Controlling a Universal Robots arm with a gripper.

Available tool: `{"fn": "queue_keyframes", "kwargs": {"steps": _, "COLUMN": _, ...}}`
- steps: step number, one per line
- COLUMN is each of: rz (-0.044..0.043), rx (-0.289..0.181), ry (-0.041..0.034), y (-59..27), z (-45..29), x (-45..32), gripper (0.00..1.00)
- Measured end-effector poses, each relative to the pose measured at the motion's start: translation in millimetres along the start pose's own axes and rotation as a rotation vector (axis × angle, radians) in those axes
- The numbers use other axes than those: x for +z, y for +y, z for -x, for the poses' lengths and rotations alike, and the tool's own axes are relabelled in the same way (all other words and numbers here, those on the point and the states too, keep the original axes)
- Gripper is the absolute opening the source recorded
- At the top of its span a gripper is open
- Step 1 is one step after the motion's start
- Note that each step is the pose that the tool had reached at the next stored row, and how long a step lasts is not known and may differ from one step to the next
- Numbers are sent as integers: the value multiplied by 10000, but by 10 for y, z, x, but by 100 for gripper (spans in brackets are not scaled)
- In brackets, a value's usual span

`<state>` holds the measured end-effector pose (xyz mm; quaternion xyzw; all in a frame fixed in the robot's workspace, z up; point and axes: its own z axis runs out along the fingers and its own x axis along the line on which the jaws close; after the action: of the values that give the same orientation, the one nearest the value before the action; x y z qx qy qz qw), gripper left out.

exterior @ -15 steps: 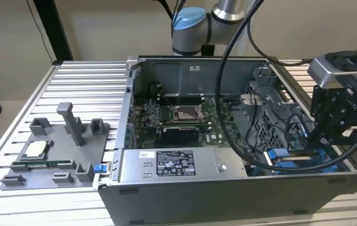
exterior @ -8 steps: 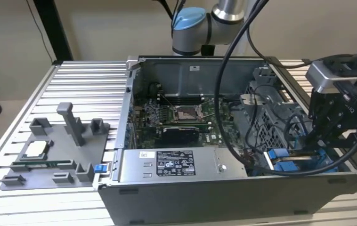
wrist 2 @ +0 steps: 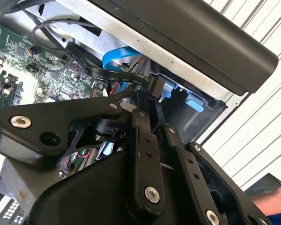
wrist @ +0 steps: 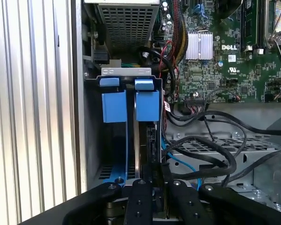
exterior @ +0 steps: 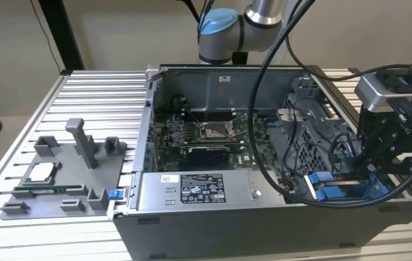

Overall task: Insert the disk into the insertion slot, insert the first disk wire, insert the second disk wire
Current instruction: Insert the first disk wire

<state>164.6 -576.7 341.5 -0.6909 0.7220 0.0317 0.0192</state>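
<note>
The disk point(wrist: 147, 107) stands on edge in its blue carrier inside the insertion slot point(wrist: 114, 140), at the front corner of the open computer case point(exterior: 148, 109) on the exterior view's right. My gripper point(wrist 2: 147, 101) reaches down into that corner point(exterior: 375, 169). Its fingers are close together on the black plug of a disk wire point(wrist 2: 154, 84), a flat black cable leading back over the motherboard. The plug sits against the disk's blue-framed end point(wrist 2: 167, 89). In the first wrist view the gripper point(wrist: 153, 174) sits over the disk's near edge and hides the plug.
A grey power supply point(exterior: 191, 190) lies along the case's front beside the bay. Loose black cables point(wrist: 210, 150) and a thin blue cable point(wrist 2: 122, 54) cross the drive cage. A grey fixture plate point(exterior: 54, 185) with parts sits at the exterior view's left. A blue sleeve point(wrist 2: 277, 212) shows nearby.
</note>
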Motion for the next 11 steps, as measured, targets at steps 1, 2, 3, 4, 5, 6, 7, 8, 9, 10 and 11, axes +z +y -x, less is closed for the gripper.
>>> {"fn": "queue_keyframes", "kwargs": {"steps": 1, "rz": 0, "rx": 0, "ry": -1, "y": 0, "z": 0, "x": 2, "gripper": 0}}
{"fn": "queue_keyframes", "kwargs": {"steps": 2, "rz": -2, "rx": 0, "ry": -14, "y": 0, "z": -1, "x": 11, "gripper": 0}}
{"fn": "queue_keyframes", "kwargs": {"steps": 3, "rz": -4, "rx": -1, "ry": -32, "y": 0, "z": -2, "x": 20, "gripper": 0}}
{"fn": "queue_keyframes", "kwargs": {"steps": 4, "rz": -3, "rx": -1, "ry": -62, "y": -1, "z": -3, "x": 39, "gripper": 0}}
{"fn": "queue_keyframes", "kwargs": {"steps": 5, "rz": -4, "rx": -1, "ry": -76, "y": -1, "z": -5, "x": 54, "gripper": 0}}
{"fn": "queue_keyframes", "kwargs": {"steps": 6, "rz": -5, "rx": -2, "ry": -83, "y": -1, "z": -5, "x": 69, "gripper": 0}}
{"fn": "queue_keyframes", "kwargs": {"steps": 7, "rz": -5, "rx": -3, "ry": -84, "y": -2, "z": -7, "x": 84, "gripper": 0}}
{"fn": "queue_keyframes", "kwargs": {"steps": 8, "rz": -3, "rx": -3, "ry": -97, "y": -2, "z": -8, "x": 102, "gripper": 0}}
{"fn": "queue_keyframes", "kwargs": {"steps": 9, "rz": -3, "rx": -3, "ry": -106, "y": -2, "z": -8, "x": 107, "gripper": 0}}
{"fn": "queue_keyframes", "kwargs": {"steps": 10, "rz": 0, "rx": -2, "ry": -130, "y": -2, "z": -7, "x": 102, "gripper": 0}}
{"fn": "queue_keyframes", "kwargs": {"steps": 11, "rz": 2, "rx": -2, "ry": -175, "y": -1, "z": -6, "x": 83, "gripper": 0}}
